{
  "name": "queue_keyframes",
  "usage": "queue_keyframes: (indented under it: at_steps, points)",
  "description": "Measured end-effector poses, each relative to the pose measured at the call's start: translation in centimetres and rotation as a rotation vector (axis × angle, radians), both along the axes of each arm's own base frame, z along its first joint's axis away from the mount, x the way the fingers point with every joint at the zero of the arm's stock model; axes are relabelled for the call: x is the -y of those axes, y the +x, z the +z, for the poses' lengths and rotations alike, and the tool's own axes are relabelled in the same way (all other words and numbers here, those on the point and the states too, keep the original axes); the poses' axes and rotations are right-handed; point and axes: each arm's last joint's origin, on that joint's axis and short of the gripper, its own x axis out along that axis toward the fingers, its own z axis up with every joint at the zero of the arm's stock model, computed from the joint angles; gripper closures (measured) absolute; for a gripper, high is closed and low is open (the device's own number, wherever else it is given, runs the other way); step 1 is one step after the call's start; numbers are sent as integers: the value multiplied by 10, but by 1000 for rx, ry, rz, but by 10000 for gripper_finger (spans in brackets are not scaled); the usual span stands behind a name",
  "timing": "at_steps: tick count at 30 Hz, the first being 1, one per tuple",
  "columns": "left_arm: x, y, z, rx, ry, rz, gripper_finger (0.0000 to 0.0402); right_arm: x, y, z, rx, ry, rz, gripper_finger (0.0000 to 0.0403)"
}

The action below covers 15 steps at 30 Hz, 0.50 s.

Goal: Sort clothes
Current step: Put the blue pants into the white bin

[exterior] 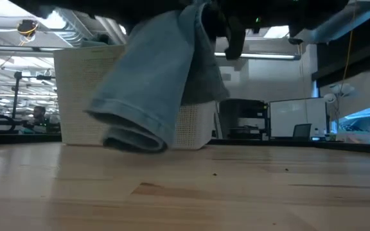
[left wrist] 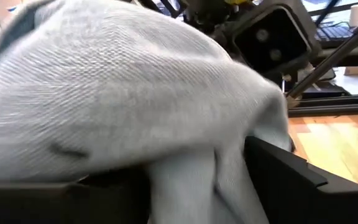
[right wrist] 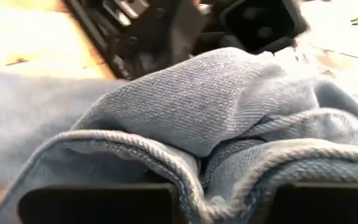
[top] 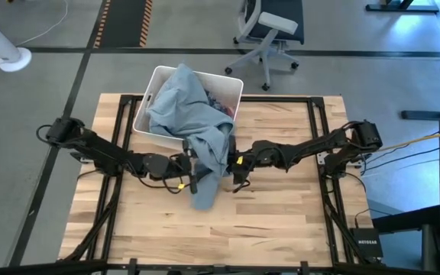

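A light blue denim piece lies heaped in the white bin and spills over its near rim toward the table. Its rolled hem end hangs down to about tabletop height; whether it touches the wood I cannot tell. My left gripper and my right gripper meet at the hanging part, left and right of it, the left part open, the right shut on denim. Other clothes show only as a dark patch in the bin under the denim. My left gripper has a bunch of the denim between its two fingers, coming level from the table's left. The cloth bulges over the fingers and hides the place of contact. My right gripper pinches a folded, seamed edge of the denim between its two fingers, several layers, coming level from the table's right. The cloth hangs slack below both grippers.
The bin stands at the far middle of the wooden table. Bare wood lies near and to both sides of the grippers. An office chair and a fan base stand on the floor beyond the table.
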Motion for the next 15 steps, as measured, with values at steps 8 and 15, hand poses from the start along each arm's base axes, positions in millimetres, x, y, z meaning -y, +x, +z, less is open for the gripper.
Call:
queue_keyframes:
  at_steps: [8, 15]
  points:
    - [9, -29, 29, 20, -8, -36, 176, 2, -9, 22, 47, 2, -59, 358]
    - [5, -59, 40, -68, -41, 16, 176, 6, 1, 51, 17, -43, -146, 358]
